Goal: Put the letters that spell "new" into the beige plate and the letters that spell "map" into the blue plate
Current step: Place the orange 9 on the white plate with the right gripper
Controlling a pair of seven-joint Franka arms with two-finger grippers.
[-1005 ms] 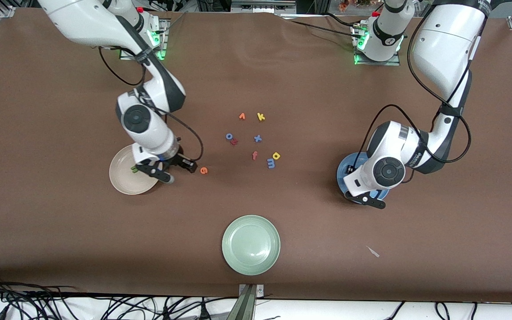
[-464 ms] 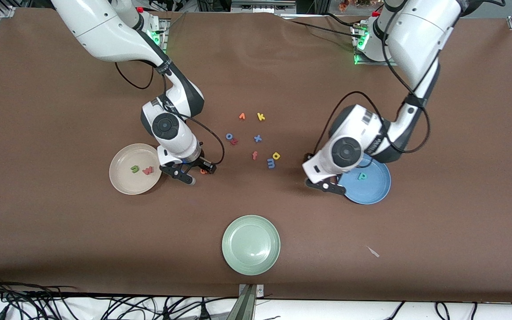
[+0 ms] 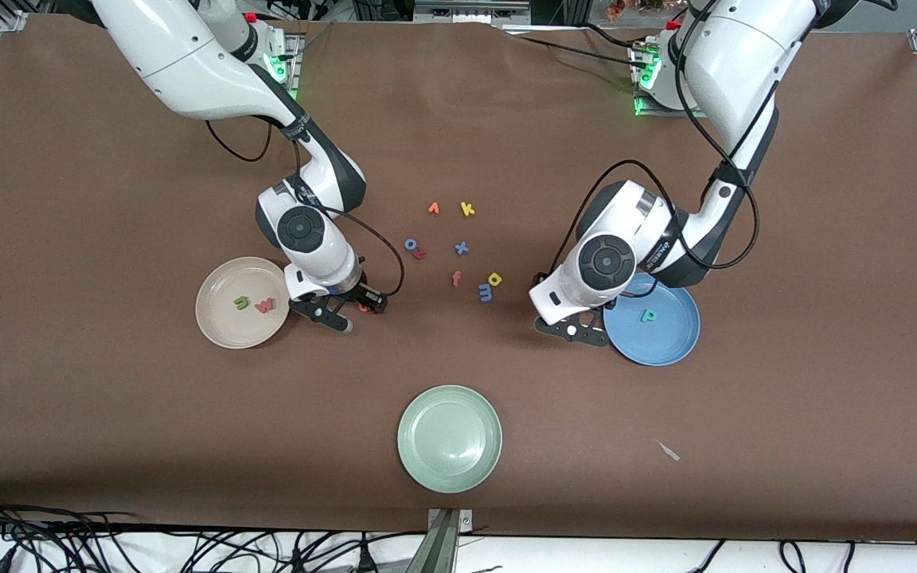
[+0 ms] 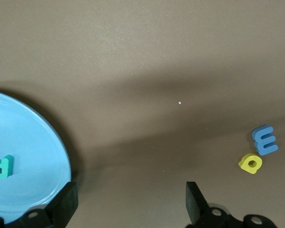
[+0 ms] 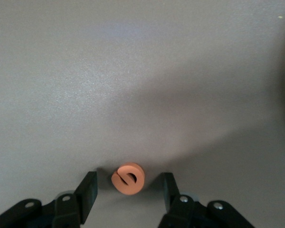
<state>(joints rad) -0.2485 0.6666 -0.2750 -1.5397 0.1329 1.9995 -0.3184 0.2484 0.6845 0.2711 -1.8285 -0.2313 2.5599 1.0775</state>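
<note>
The orange e (image 5: pixel 128 178), low in the right wrist view, is bracketed on the worktop by the spread right end effector (image 5: pixel 127 199). Light, soft foam is judged; its edges should be pinched gently. The left end effector (image 4: pixel 130 204) is spread, empty.

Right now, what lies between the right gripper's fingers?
The orange e lies on the table between the open right gripper's fingers, a gap on each side; the right wrist view shows it.

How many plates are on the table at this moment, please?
3: the beige plate toward the right arm's end, the blue plate toward the left arm's end, and a pale green plate nearest the front camera.
</note>
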